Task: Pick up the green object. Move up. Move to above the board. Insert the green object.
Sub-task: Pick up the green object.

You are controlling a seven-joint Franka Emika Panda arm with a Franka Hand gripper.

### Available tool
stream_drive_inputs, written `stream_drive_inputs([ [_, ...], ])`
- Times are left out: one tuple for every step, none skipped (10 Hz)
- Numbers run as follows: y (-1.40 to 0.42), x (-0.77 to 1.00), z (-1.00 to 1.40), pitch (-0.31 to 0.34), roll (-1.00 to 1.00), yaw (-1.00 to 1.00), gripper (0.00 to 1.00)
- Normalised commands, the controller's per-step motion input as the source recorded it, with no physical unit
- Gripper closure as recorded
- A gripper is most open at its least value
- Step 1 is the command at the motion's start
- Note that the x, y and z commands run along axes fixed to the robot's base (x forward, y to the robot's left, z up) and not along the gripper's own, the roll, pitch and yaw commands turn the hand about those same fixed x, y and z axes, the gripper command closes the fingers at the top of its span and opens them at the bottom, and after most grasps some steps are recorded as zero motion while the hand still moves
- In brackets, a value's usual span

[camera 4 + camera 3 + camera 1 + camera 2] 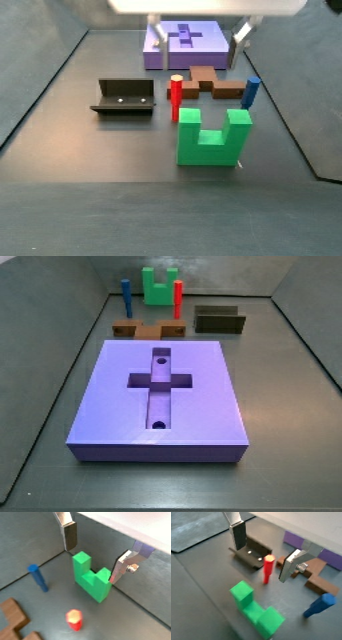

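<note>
My gripper (97, 559) hangs over the tabletop: two flat silver plate fingers (67, 534) with dark pads on their inner faces. A small silver screw head (133, 567) sticks out of one plate. Above them sits a white housing (207, 6).

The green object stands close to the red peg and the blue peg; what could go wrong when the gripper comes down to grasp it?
1. The open gripper hangs above the green object, not yet around it. The red peg stands just beside the block, so a descending finger might knock it.
2. The blue peg stands near the other prong, with a similar risk.
3. If the fingers close on one prong only, the block may tilt.
</note>
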Motion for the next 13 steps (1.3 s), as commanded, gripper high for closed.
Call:
stream_drive_inputs([
  [0.50,0.22,-0.32,0.000,-0.13,0.00,0.00],
  [0.36,0.00,-0.35,-0.116,-0.20,-0.01,0.00],
  [0.29,0.06,-0.21,-0.129,-0.25,0.00,0.00],
  [0.22,0.08,-0.20,-0.126,-0.24,-0.03,0.00],
  [0.19,0.14,-0.17,-0.104,-0.22,-0.04,0.00],
  [0.18,0.18,-0.15,-0.076,-0.17,-0.06,0.00],
  [0.13,0.18,-0.24,-0.067,-0.10,-0.07,0.00],
  [0.00,0.15,-0.34,-0.094,-0.03,-0.12,0.00],
  [0.00,0.17,-0.29,-0.107,-0.04,-0.12,0.00],
  [0.00,0.13,-0.28,-0.094,-0.04,-0.10,0.00],
  [0.00,0.08,-0.31,-0.099,-0.02,-0.10,0.00],
  [0.07,0.00,-0.36,-0.119,-0.02,-0.14,0.00],
  [0.05,0.00,-0.36,-0.130,-0.06,-0.11,0.00],
])
